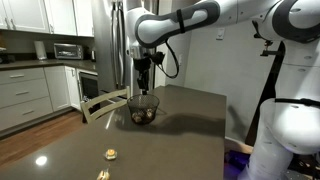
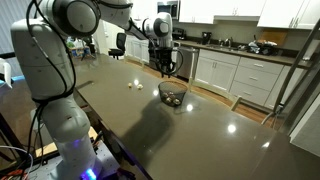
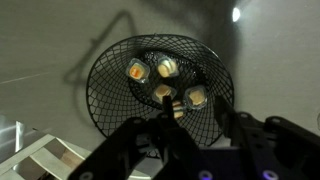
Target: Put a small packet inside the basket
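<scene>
The wire basket (image 3: 95, 80) holds at least four small packets (image 3: 137, 70), countable only in the wrist view. The gripper (image 3: 190, 140) hangs just above the basket, jaws about half open with nothing between them. An exterior view adds two loose packets (image 1: 112, 153) on the table (image 1: 195, 110), well apart from the basket.
</scene>
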